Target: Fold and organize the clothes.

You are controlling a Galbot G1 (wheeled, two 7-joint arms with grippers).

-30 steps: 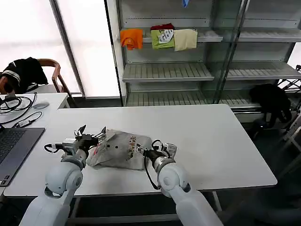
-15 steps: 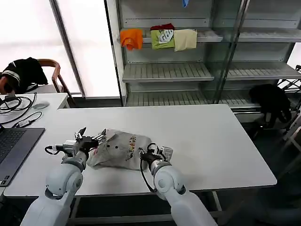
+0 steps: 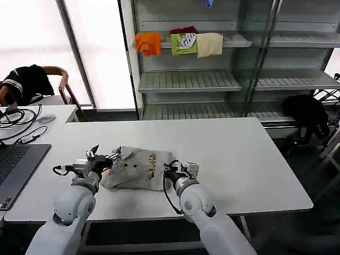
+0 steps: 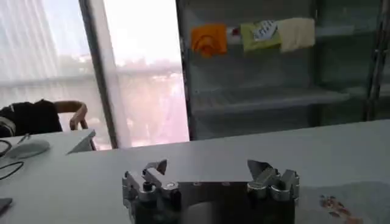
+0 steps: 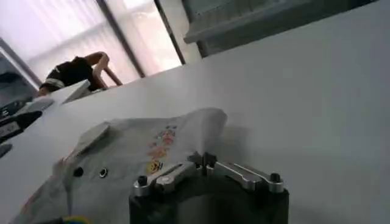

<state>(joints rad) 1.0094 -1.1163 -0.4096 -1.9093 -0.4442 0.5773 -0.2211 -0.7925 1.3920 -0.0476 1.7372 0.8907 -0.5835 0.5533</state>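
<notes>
While the grey shirt (image 3: 137, 169) lies folded on the white table (image 3: 239, 159), near the front edge, both arms reach in low from either side of it. It is folded into a flat, rough rectangle, with a small print of many colours (image 3: 151, 161) on top and a collar (image 3: 120, 154) that sticks up on the robot's left side.

On that side sits the left gripper (image 3: 105, 158), just beside the collar end. Its two fingers (image 4: 155, 168) stand wide apart in the left wrist view, with only bare table between them, so it holds nothing.

On the other side, the right gripper (image 3: 171, 171) is pressed up against the shirt's edge. From the right wrist view the cloth (image 5: 134, 159) sits right in front of its fingers (image 5: 183, 170), which lie close together. I cannot tell if they pinch the cloth or only touch it.

Far behind the table, a shelf (image 3: 186, 47) holds an orange top (image 3: 149, 42), a green one (image 3: 184, 43) and a cream one (image 3: 210, 44) side by side. A laptop (image 3: 16, 164) lies on another table to the robot's left
</notes>
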